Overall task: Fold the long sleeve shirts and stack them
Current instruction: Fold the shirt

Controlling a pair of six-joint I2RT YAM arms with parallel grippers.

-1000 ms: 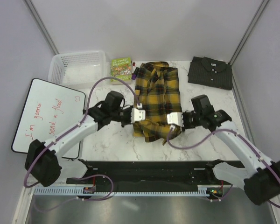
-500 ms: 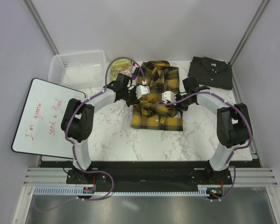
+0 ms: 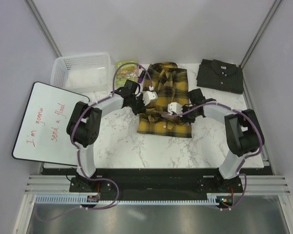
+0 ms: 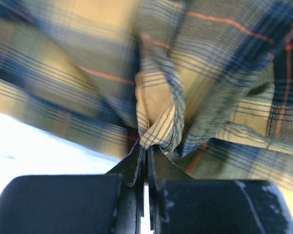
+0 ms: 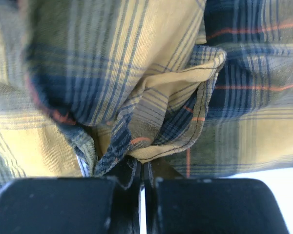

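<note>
The plaid shirt (image 3: 165, 124) sits in the middle of the table (image 3: 117, 141), looks half folded, and the grey shirt (image 3: 220, 76) lies folded at the back right corner. The left gripper (image 4: 147, 155) and right gripper (image 5: 142, 170) are both clamped tight on bunched plaid cloth. Pinches that thin could slip mid-fold, or drag extra layers and leave it lumpy.

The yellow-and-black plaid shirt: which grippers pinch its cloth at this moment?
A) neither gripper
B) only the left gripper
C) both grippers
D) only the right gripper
C: the left gripper and the right gripper each stand shut on a bunched fold of the yellow-and-black plaid shirt.
</note>
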